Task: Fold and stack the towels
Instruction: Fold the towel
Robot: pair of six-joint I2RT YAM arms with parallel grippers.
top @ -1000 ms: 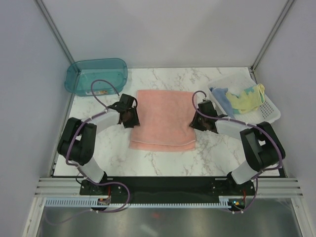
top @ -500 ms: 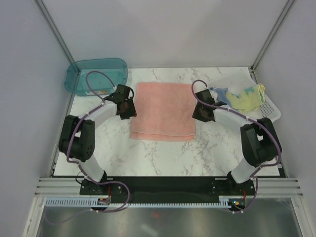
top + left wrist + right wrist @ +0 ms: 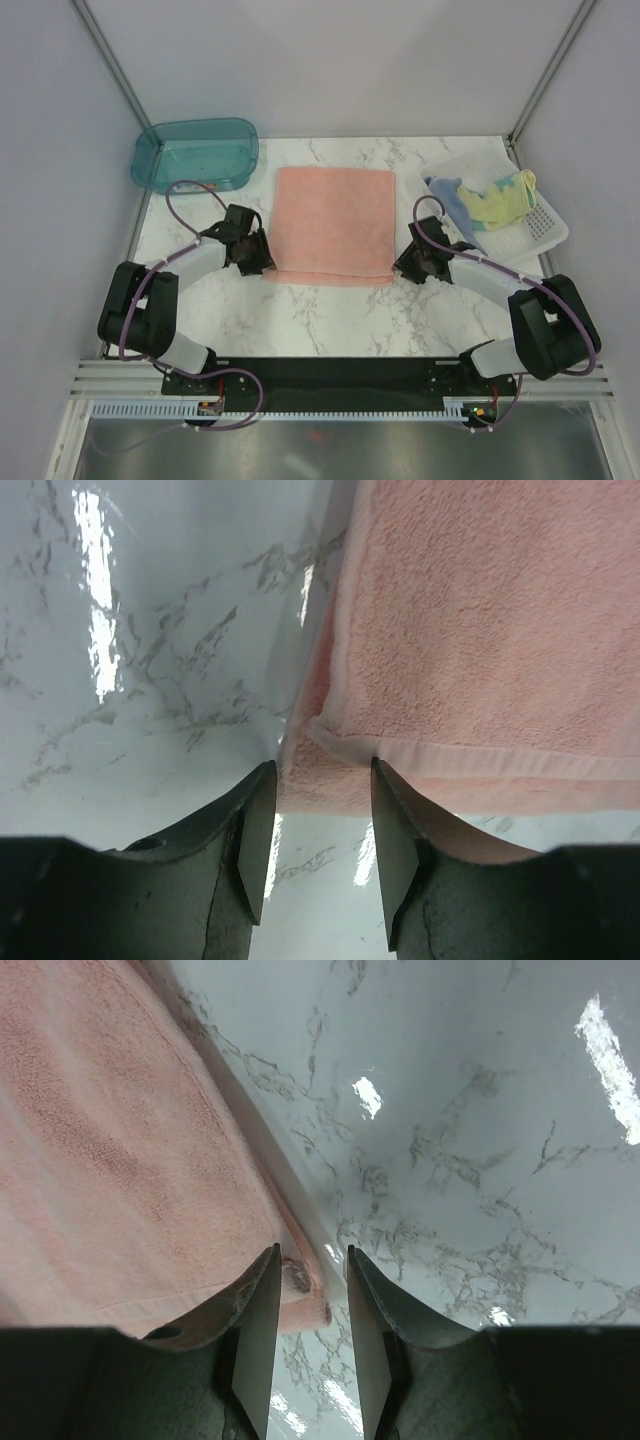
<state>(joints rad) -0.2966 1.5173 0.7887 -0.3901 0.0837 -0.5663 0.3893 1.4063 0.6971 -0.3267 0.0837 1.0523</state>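
A salmon-pink towel [image 3: 333,215] lies folded and flat in the middle of the marble table. My left gripper [image 3: 264,262] sits low at its near left corner. In the left wrist view the gripper [image 3: 322,780] stands open, with that corner of the pink towel [image 3: 480,630] lying between the fingertips. My right gripper [image 3: 408,264] is at the near right corner. It [image 3: 312,1260] is open too, and the layered corner of the pink towel [image 3: 100,1160] reaches into the gap. A light blue towel [image 3: 452,195] and a pale yellow towel [image 3: 500,200] lie crumpled in the basket.
A white perforated basket [image 3: 545,235] stands at the right edge of the table, close to my right arm. A teal plastic bin [image 3: 195,152] stands at the far left corner. Bare marble shows in front of the towel and on both sides of it.
The pink towel slid a little farther from me. Both grippers then drew back from its sides to its near corners and stayed low, their jaws a bit wider.
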